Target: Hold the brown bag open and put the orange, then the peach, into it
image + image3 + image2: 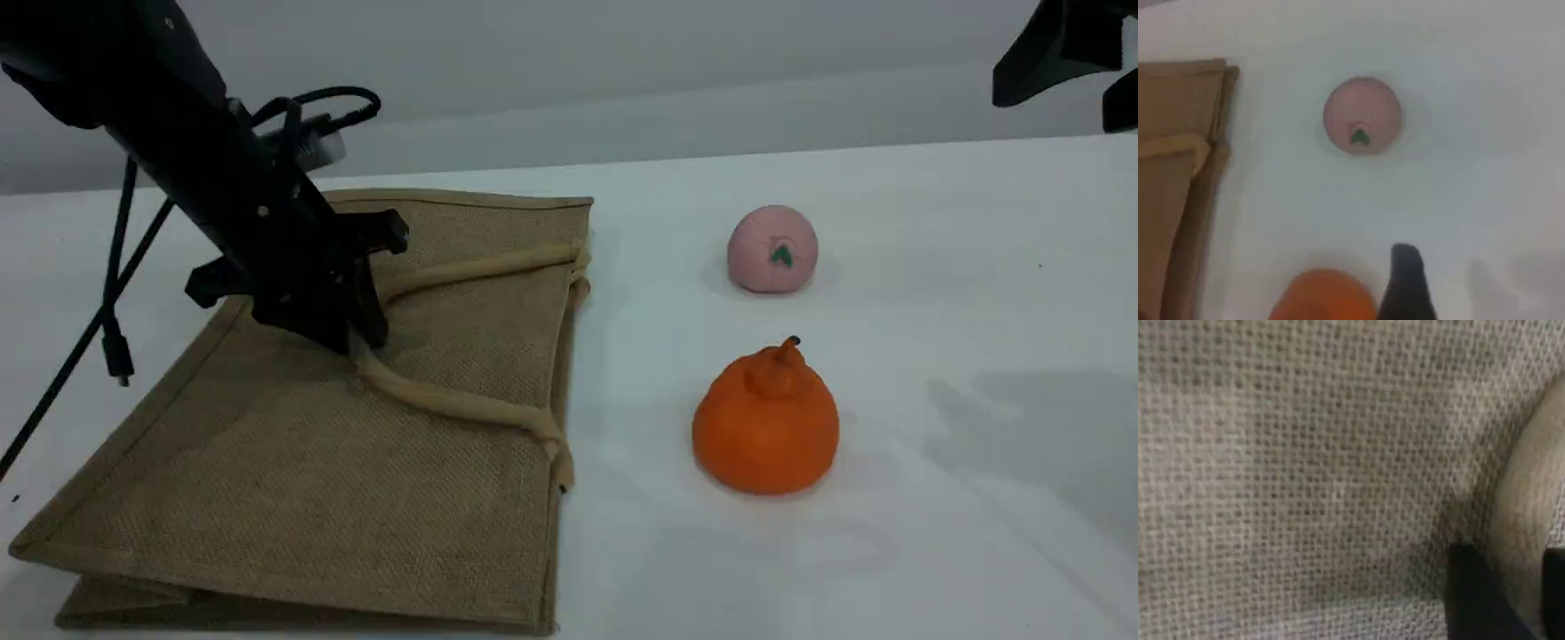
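Brown bag (293, 462) lies flat on the white table (933, 551), left half of the scene view, mouth edge facing right toward the fruit, not held open yet. Its upper beige loop handle (462, 404) sprawls across the top panel, both ends stitched near the mouth edge. Left gripper (360, 342) is down on the bag at the bend of that handle; the left wrist view shows two dark fingertips (1471, 600) straddling the beige strap (1525, 520) right against the jute weave. Jaws look part-closed around the handle, but can't tell whether they're actually clamped on it. Orange (766, 422) sits upright on the table right of the bag, apart from it, stem up. Peach (773, 249) sits farther back, behind the orange, well apart from it, green leaf mark facing the camera. Right gripper (1062, 53) is raised at the top right corner of the scene view, above the table, holding nothing, jaws apart. Its wrist view looks down on peach (1362, 115), the orange's top (1321, 297) at the bottom edge beside one dark fingertip (1406, 283), bag edge (1178, 180) at left.
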